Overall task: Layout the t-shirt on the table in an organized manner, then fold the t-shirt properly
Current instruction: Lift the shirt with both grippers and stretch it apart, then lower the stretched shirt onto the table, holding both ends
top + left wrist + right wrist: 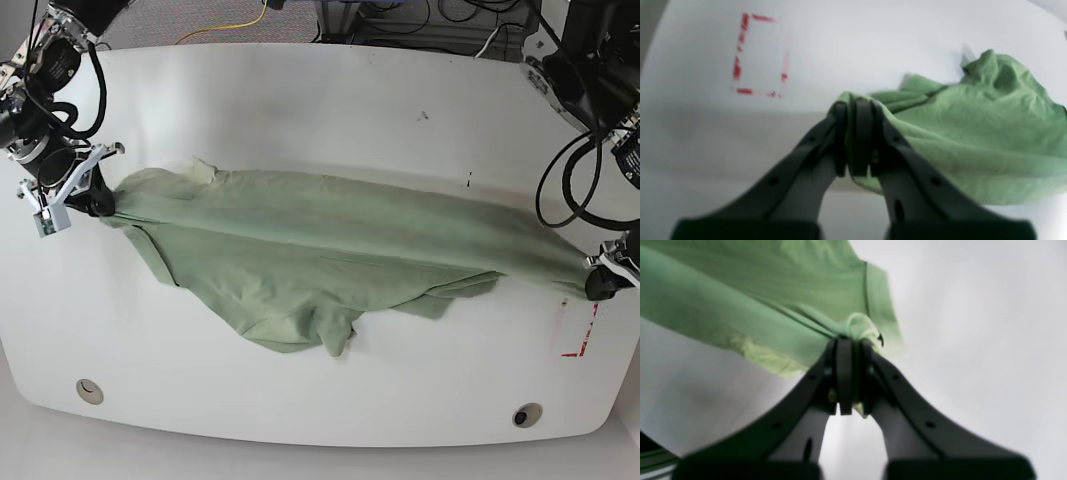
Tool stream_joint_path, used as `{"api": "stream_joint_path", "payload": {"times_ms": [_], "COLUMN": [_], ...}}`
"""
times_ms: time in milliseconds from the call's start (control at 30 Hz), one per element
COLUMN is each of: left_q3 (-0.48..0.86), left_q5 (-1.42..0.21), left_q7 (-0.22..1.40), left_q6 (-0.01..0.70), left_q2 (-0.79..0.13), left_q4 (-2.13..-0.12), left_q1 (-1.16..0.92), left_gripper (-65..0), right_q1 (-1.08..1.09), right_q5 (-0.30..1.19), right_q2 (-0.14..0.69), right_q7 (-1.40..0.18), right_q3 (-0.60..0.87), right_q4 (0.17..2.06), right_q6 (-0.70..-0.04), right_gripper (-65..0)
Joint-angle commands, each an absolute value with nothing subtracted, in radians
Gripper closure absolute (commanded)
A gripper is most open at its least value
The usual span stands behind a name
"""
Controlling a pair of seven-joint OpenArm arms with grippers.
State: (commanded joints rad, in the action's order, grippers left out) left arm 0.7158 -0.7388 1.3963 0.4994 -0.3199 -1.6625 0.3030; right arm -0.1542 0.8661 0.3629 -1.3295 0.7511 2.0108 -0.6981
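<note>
The t-shirt point(300, 265) lies stretched across the middle of the table point(330, 100), pulled into a long band between the two arms. Its upper edge runs nearly taut from end to end, while the lower part sags toward the near side in loose folds. Broad bare white surface lies behind the shirt, and a narrower strip in front of it before the curved near edge. At both ends the cloth reaches close to the table's sides.

One shirt, two grippers, two round grommet holes point(89, 390) near the front edge — one on each side. The red rectangular marking point(758, 55) sits just beyond the left gripper point(855, 108); in the base view only its corner shows at the table's side, and the wrist view gives it as broken red dashes.

The left gripper has its jaws pressed together on a bunched end of the shirt, fabric wrapping over the fingertips. The right gripper point(848, 340) is likewise clamped on a gathered hem or seam, a small dark fleck showing beside it.

Both wrist views are soft and blurred, so weave and stitching are hard to read. The arms are cut off by the frame in the base view, and cables hang over the far corners.
</note>
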Motion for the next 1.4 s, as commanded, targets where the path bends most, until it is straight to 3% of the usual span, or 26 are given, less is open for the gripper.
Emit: {"api": "stream_joint_path", "payload": {"times_ms": [367, 700, 900, 1167, 1400], "left_q3": [0.727, 0.693, 0.631, 0.633, 0.634], "left_q5": [-0.776, -0.769, -0.769, -0.769, -0.776], "left_q7": [1.396, 1.396, 1.396, 1.396, 1.396], "left_q6": [0.499, 0.499, 0.493, 0.338, 0.354], "left_q2": [-0.32, -0.315, -0.314, -0.294, -0.294], "left_q4": [-1.662, -1.656, -1.655, -1.655, -1.656], "left_q1": [0.142, 0.173, 0.188, 0.176, 0.133], "left_gripper": [-2.2, -3.3, -17.8, -38.1, -41.3], "right_q1": [-0.252, -0.248, -0.246, -0.246, -0.246], "right_q5": [0.863, 0.862, 0.862, 0.862, 0.862], "right_q2": [0.323, 0.323, 0.323, 0.323, 0.323], "right_q7": [-1.33, -1.33, -1.33, -1.33, -1.33], "right_q3": [0.751, 0.751, 0.751, 0.751, 0.75], "right_q4": [2.009, 2.009, 2.009, 2.008, 2.008], "right_q6": [-0.698, -0.698, -0.698, -0.698, -0.698], "right_gripper": [0.0, 0.0, 0.0, 0.0, 0.0]}}
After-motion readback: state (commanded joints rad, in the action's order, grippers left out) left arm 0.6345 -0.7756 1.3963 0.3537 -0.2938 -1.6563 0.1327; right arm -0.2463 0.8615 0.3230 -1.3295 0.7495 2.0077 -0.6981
